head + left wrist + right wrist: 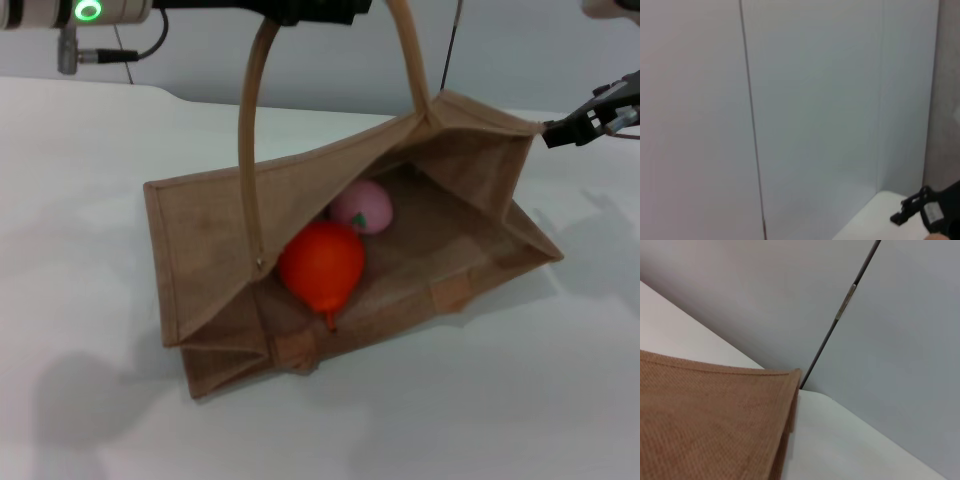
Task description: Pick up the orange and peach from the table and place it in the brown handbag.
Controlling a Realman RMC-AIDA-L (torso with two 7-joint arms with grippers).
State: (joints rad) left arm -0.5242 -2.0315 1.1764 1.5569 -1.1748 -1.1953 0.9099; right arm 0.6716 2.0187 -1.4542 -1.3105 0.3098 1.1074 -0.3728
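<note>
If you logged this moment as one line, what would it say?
orange: inside brown handbag | peach: inside bag, behind orange | left gripper: open, holds nothing | right gripper: at bag's corner

The head view looks forward and down from above onto the white table (90,420), with the brown handbag (215,230) filling its middle. The right wrist view sits close over the bag's woven side (710,425), facing the table's far edge and the wall (765,295). The left wrist view faces that wall (815,100), catching a table corner (875,220) and the right gripper
</note>
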